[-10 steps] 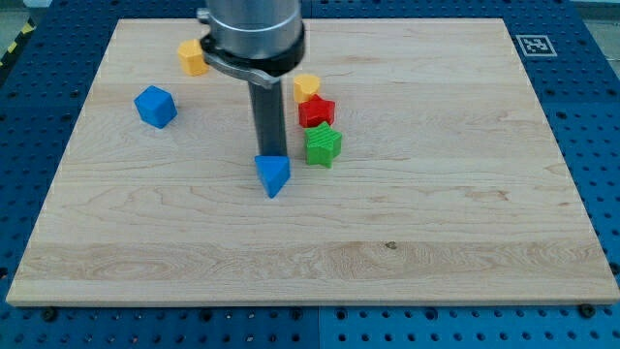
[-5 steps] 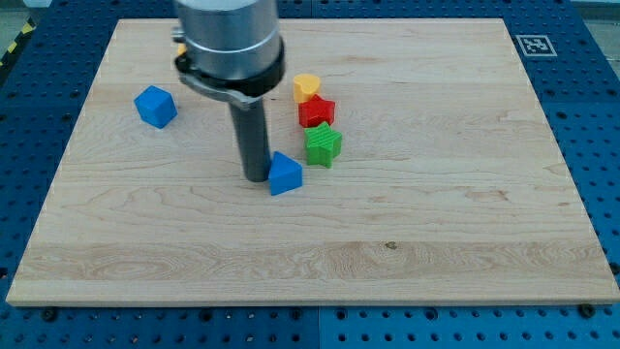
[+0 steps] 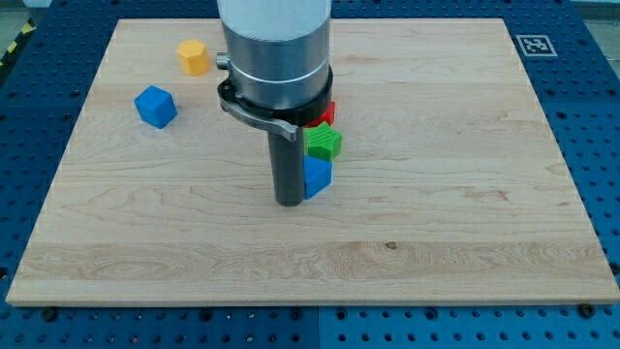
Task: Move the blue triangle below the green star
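At three o'clock from my tip, touching it, sits the blue triangle, just under the green star but a shade toward nine o'clock of it, so the push I judge is owed runs toward three. I carry a bare rod, no jaws to clench or release. No writing reads; only a square marker at the board's far corner.
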You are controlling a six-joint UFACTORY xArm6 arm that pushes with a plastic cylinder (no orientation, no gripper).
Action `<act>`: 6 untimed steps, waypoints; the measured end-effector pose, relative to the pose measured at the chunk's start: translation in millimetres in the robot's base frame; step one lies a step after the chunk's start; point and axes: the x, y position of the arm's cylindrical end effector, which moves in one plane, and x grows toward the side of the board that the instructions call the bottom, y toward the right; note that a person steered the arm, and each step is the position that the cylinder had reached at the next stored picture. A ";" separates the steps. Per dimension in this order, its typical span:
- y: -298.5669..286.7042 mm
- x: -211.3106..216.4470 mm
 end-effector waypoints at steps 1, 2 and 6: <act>11.5 0.0; 17.1 0.0; -97.3 -23.5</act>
